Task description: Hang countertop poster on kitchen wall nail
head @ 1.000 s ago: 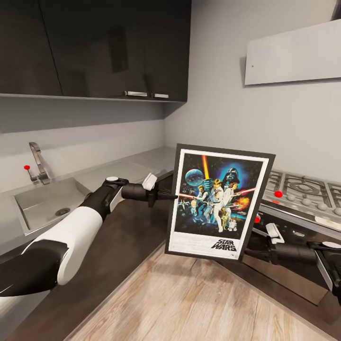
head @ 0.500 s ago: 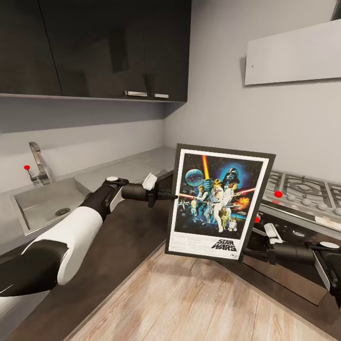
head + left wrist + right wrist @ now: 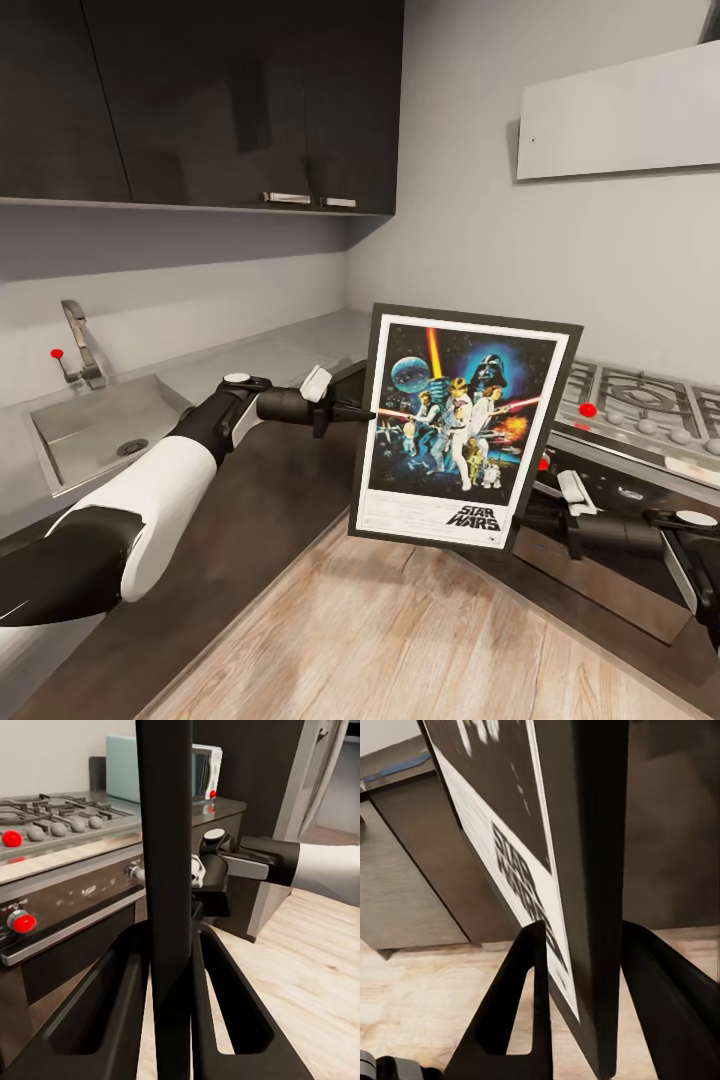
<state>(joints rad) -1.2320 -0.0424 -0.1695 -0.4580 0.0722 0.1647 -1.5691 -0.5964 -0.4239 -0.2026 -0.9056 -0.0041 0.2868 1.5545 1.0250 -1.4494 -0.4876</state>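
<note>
Sink [image 3: 95, 425] at far left, sunk into the pale grey kitchen countertop [image 3: 290, 352], with a metal faucet [image 3: 80, 345] and a small red knob [image 3: 57, 354] behind it. Dark glossy wall cabinets [image 3: 200, 100] above, two short metal handles along the lower edge.

Left arm [image 3: 150, 490], white and black, reaching across toward the middle. Left gripper [image 3: 358, 410] meeting the left edge of the poster [image 3: 462, 425] about halfway up; in the left wrist view, both black fingers [image 3: 112, 1012] pressed against the thin dark edge of the poster [image 3: 166, 870], pinching it between them.

Poster held upright in mid-air, slightly tilted, above the wood floor [image 3: 400, 640] in front of the counter corner, clear of the countertop. Printed side facing the head camera: black frame, white border, blue space scene with figures, "STAR WARS" logo low on the sheet.

Right gripper [image 3: 528, 518] at the poster's lower right edge, beside the corner; in the right wrist view, fingers [image 3: 529, 997] on either side of the frame edge [image 3: 592, 885], open around it.

Gas stove [image 3: 640, 405] at right with grates, grey knobs and a red knob [image 3: 588, 409]. Pale flat panel [image 3: 620, 115] on the grey wall above it.
</note>
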